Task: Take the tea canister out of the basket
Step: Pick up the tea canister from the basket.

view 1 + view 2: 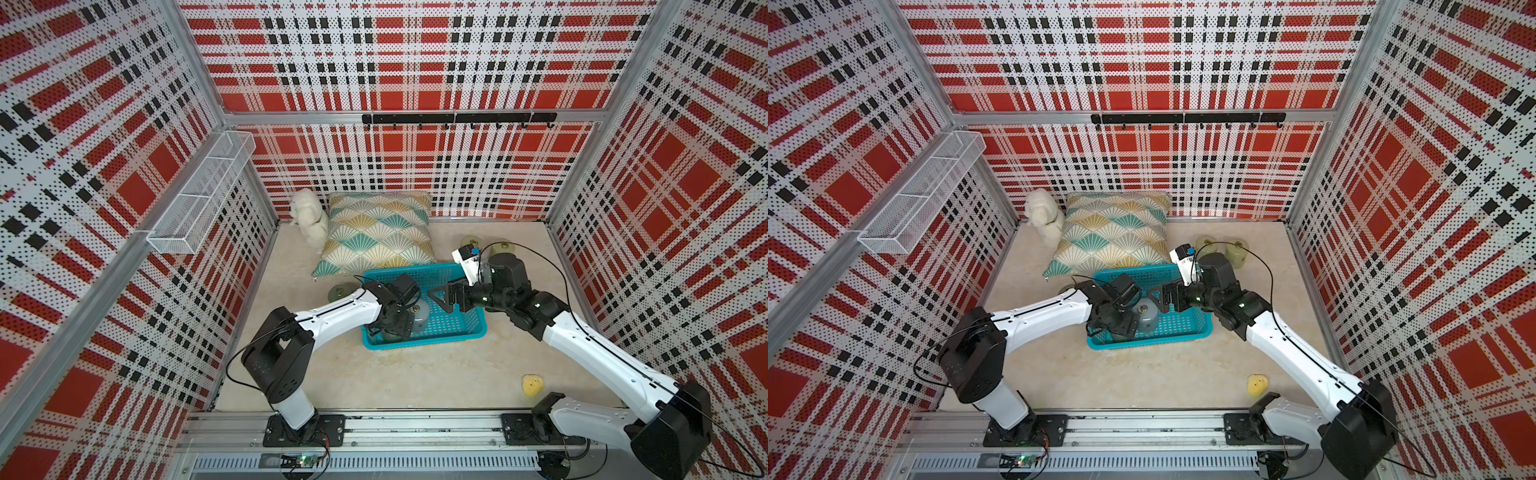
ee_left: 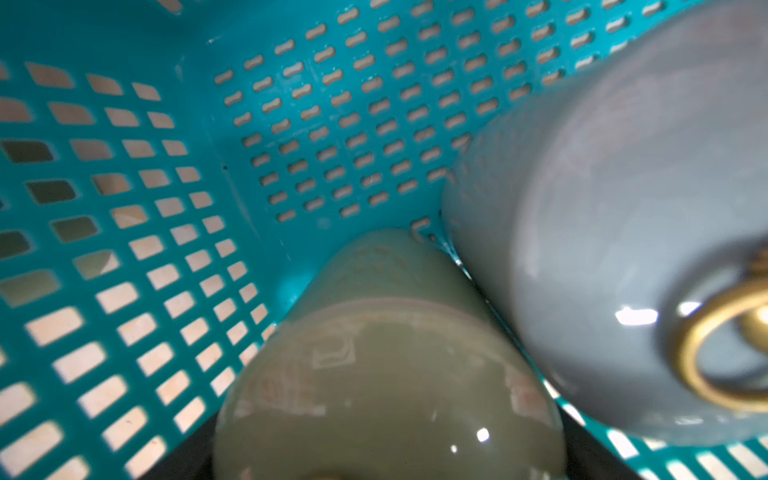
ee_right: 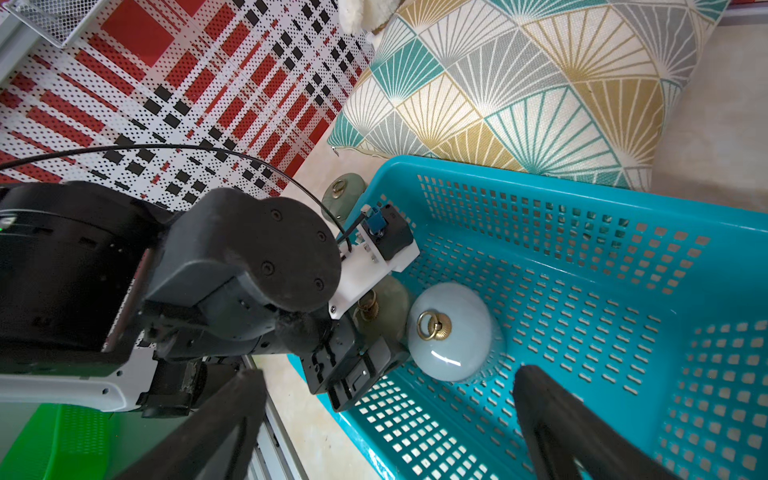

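The turquoise basket [image 1: 428, 343] [image 1: 1150, 343] [image 3: 582, 183] sits mid-table. Two tea canisters stand upright side by side at its left end. One is olive-green [image 2: 386, 374] [image 3: 392, 297]. The other is pale blue-grey with a brass ring knob [image 1: 419, 316] [image 1: 1147, 316] [image 2: 602, 228] [image 3: 453, 332]. My left gripper [image 1: 395, 326] [image 1: 1118, 325] reaches down into the basket with a dark finger on each side of the green canister. Whether the fingers press on it does not show. My right gripper [image 1: 442, 297] [image 3: 390, 432] hovers open and empty over the basket's middle.
A green canister [image 1: 340, 291] stands outside the basket's left end, and two more [image 1: 471, 242] stand at the back right. A patterned pillow [image 1: 378, 232] and a white plush toy [image 1: 309, 216] lie behind the basket. A small yellow toy [image 1: 532, 384] lies front right. A white wire rack [image 1: 203, 191] hangs on the left wall.
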Available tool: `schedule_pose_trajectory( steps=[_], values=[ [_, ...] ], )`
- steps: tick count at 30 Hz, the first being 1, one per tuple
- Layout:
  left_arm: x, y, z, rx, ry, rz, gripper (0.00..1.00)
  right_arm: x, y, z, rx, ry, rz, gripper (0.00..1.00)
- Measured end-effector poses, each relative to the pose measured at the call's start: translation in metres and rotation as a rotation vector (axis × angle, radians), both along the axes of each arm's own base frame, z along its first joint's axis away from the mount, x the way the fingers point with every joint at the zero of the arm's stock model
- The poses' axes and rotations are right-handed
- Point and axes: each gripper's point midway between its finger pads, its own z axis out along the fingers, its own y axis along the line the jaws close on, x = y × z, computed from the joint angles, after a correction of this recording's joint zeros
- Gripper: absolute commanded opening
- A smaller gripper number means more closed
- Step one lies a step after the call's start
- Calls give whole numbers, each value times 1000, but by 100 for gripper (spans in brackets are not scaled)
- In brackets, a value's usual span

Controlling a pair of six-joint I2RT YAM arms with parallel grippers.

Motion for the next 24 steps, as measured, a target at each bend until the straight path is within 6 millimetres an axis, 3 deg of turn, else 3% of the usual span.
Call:
schedule_pose_trajectory(
  steps=[13, 18, 24],
  values=[
    [5, -2, -8, 0, 3, -5, 92, -4, -3, -18, -25, 34, 1, 100],
    [5, -1, -10, 2, 10, 0, 74, -4, -3, -18, -25, 34, 0, 100],
    [5, 3, -6, 18, 20, 5, 73, -4, -3, -17, -25, 33, 0, 100]
  ],
)
